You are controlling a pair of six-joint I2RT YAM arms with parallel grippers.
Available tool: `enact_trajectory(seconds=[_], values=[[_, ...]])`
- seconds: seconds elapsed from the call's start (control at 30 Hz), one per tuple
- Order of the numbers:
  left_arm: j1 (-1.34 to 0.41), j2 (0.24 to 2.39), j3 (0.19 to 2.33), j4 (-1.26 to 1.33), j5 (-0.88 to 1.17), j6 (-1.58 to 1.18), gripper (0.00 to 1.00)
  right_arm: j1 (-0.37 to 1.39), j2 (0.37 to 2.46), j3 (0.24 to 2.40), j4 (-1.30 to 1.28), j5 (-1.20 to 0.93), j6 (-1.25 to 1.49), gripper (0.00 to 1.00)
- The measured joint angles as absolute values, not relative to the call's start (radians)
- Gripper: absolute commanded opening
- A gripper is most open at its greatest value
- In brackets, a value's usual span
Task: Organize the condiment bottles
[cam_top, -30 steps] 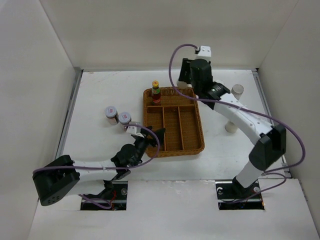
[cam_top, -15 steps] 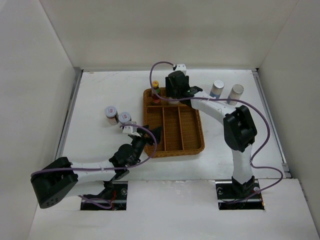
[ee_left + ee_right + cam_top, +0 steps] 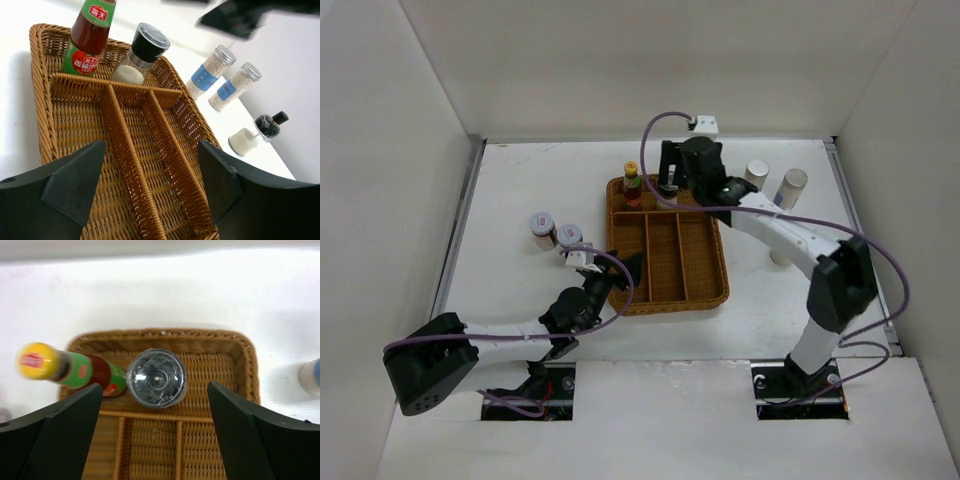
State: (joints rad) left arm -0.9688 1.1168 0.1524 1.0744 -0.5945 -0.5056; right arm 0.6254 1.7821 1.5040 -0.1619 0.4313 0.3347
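A white table carries a brown wicker divided tray near its middle, with one cross compartment at the far end and long lanes running toward the arms

The right gripper hangs over that far compartment, its dark fingers spread wide and holding nothing. The left gripper sits low at the tray's near left corner, pointing along the lanes, also spread apart and empty

In the far compartment a tall dark sauce bottle with a yellow cap and green label stands upright at the left end. Just beside it, on its right, stands a pale bottle with a round black cap, directly under the right gripper and below its fingers without touching them

Two white shakers with blue labels and silver lids stand together on the table beyond the tray's far right corner

Two dark jars with white lids stand side by side on the table, left of the tray

A small pale bottle with a black top is on the table to the right of the tray and appears to stand upright
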Motion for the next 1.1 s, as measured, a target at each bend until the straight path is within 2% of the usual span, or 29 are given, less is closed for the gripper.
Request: enact_trajectory(seconds=[0.13,0.27,0.43,0.77,0.9,1.0,1.07,1.1], values=[[-0.969,1.122,0.152,1.074,-0.595,-0.506,0.73,0.569,1.617,1.419,-0.139,0.443,0.336,0.94],[-0.969,1.123,0.152,1.074,-0.593,-0.506,0.73,0.421,1.552,1.374,-0.13,0.487,0.336,1.0],[-0.969,1.128,0.152,1.074,-0.591,-0.506,0.73,0.283,1.608,1.366,-0.148,0.509,0.316,1.0],[-0.968,1.136,0.152,1.075,-0.591,-0.507,0.74,0.219,1.761,1.389,-0.193,0.467,0.29,0.97],[-0.962,1.137,0.152,1.075,-0.592,-0.507,0.74,0.201,1.814,1.425,-0.194,0.452,0.29,0.82],[-0.962,1.138,0.152,1.075,-0.592,-0.507,0.74,0.194,1.85,1.441,-0.192,0.44,0.288,0.57],[-0.962,1.141,0.152,1.074,-0.591,-0.507,0.74,0.191,1.855,1.442,-0.179,0.439,0.29,0.48],[-0.962,1.141,0.152,1.074,-0.591,-0.507,0.74,0.191,1.854,1.442,-0.176,0.434,0.29,0.48]])
